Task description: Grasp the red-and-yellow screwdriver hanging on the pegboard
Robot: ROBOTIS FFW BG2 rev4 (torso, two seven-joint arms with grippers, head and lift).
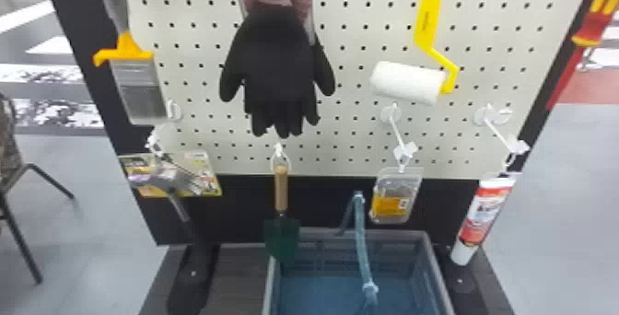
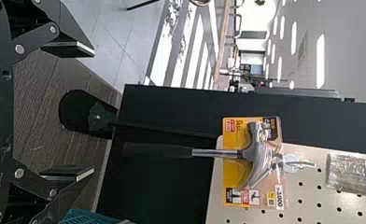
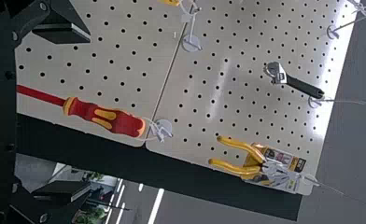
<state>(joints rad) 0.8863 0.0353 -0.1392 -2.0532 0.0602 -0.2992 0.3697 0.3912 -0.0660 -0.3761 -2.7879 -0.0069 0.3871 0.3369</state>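
At the head view's upper right edge hangs the red-and-yellow screwdriver (image 1: pixel 596 21), its red shaft pointing down. In the right wrist view the screwdriver (image 3: pixel 104 116) hangs by a loop from a white hook, its shaft running back between the fingers of my right gripper (image 3: pixel 62 112). Those fingers stand wide apart, on either side of it and not touching it. My left gripper (image 2: pixel 69 112) is open in the left wrist view, with nothing between its fingers, low beside the pegboard stand and facing the hanging hammer (image 2: pixel 256 154).
Pliers (image 3: pixel 246 163) and an adjustable wrench (image 3: pixel 298 86) hang higher up the pegboard (image 1: pixel 354 28). Black gloves (image 1: pixel 278 70), a paint roller (image 1: pixel 407 82), a trowel (image 1: pixel 282 236) and a tube (image 1: pixel 483 217) hang in the head view. A blue-grey basket (image 1: pixel 437 268) stands below.
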